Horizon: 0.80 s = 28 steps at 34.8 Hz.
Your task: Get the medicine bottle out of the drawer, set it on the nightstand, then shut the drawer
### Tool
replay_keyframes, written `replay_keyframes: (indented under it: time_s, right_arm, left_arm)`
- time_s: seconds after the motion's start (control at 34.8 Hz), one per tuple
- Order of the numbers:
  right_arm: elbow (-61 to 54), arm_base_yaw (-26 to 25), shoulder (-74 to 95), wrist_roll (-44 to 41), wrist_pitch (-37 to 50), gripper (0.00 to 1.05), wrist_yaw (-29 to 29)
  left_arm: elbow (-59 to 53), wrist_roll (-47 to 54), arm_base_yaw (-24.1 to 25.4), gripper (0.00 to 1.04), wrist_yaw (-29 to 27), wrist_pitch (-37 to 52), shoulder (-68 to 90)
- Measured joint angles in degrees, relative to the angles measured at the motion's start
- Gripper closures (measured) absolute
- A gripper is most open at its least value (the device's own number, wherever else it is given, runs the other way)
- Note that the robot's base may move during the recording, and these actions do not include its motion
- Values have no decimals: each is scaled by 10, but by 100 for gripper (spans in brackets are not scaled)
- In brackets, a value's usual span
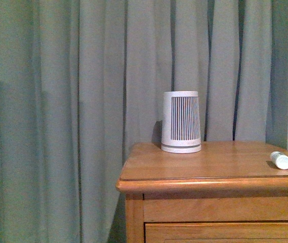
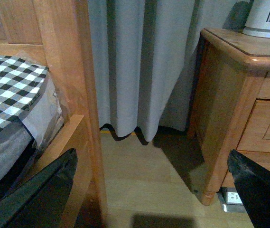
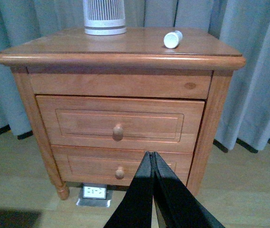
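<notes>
Right fingers point(image 3: 153, 164) pressed together, medicine bottle point(image 3: 172, 39) well apart, atop nightstand point(image 3: 120, 52)

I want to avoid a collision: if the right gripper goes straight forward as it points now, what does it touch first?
Probably the lower drawer front, near its knob: the right gripper has its fingers together and points there. Depth is unclear.

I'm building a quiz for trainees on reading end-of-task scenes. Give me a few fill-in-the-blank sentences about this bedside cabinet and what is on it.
1. The tiny white plastic medicine bottle lies on its ____ on the honey-coloured wooden nightstand.
2. The upper drawer with the round wooden knob is ____.
3. The right gripper is empty, its fingers pressed ____.
4. The tall white slatted cylinder stands ____ on the cabinet top.

Missing words: side; closed; together; upright
</notes>
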Motion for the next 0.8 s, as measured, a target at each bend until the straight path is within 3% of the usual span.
replay_keyframes:
  time_s: [0.23, 0.69, 0.8]
  right_arm:
    - [0, 0, -2, -1, 0, 100, 0]
    - [0, 0, -2, -1, 0, 7, 0]
    - [0, 0, -2, -1, 0, 7, 0]
  left_arm:
    - [0, 0, 0, 7, 0, 0, 0]
    - [0, 0, 0, 7, 0, 0, 0]
    - [0, 0, 0, 7, 0, 0, 0]
